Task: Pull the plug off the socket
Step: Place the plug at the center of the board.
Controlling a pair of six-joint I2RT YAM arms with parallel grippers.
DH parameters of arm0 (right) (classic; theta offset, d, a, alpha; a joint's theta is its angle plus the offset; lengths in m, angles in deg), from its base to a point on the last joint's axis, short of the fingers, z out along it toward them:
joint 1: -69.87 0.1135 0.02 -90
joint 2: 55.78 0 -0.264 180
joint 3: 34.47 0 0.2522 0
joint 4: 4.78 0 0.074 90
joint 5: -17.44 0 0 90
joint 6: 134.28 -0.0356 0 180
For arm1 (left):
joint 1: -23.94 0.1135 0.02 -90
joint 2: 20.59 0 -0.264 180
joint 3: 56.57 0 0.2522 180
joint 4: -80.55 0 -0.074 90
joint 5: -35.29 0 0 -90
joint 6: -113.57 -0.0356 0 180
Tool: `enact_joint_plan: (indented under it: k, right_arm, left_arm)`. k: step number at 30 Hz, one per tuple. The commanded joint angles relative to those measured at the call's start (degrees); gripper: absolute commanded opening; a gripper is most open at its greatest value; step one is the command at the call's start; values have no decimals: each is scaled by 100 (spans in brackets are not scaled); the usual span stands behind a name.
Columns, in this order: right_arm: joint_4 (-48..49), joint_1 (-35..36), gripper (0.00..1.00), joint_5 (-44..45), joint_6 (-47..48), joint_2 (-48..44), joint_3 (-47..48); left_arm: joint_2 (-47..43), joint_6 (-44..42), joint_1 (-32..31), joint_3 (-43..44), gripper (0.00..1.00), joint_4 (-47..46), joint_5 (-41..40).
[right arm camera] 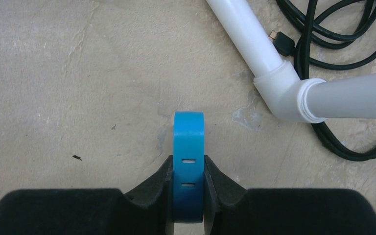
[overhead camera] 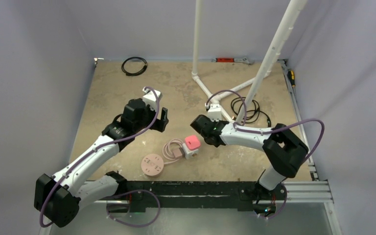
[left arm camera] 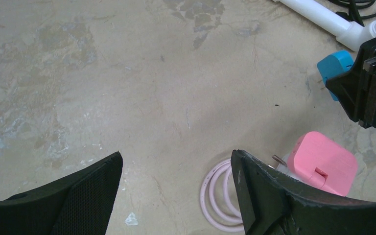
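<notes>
The pink plug [overhead camera: 192,142] sits on top of the white cube socket [overhead camera: 190,153] in the middle of the table. A coiled pink cable [overhead camera: 172,148] lies to the left. In the left wrist view the plug [left arm camera: 324,164] shows at the lower right behind one finger, with cable loops [left arm camera: 218,196] beside it. My left gripper [overhead camera: 162,119] [left arm camera: 176,156] hangs open above the table, up and left of the plug, holding nothing. My right gripper [overhead camera: 199,128] [right arm camera: 188,166] is shut on a flat blue block [right arm camera: 188,129] with two slots, just above and right of the socket.
A round pink disc [overhead camera: 152,164] with holes lies near the front edge. White pipes [overhead camera: 274,44] [right arm camera: 254,44] rise at the back right with black cable [overhead camera: 247,108] [right arm camera: 333,29] around their foot. Another black cable coil [overhead camera: 134,65] lies at the back left.
</notes>
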Motion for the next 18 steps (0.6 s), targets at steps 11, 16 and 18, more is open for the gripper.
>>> enact_joint_plan:
  k: [11, 16, 18]
  right_arm:
    - [254, -14, 43, -378, -80, -316, 131]
    - [401, -14, 55, -516, 2, -916, -7]
    - [419, -14, 56, -607, 21, -1137, -74]
  left_arm:
    - [8, 18, 19, 251, 81, 60, -87]
    - [27, 4, 16, 249, 80, 60, -68]
    - [36, 4, 17, 251, 80, 60, -67]
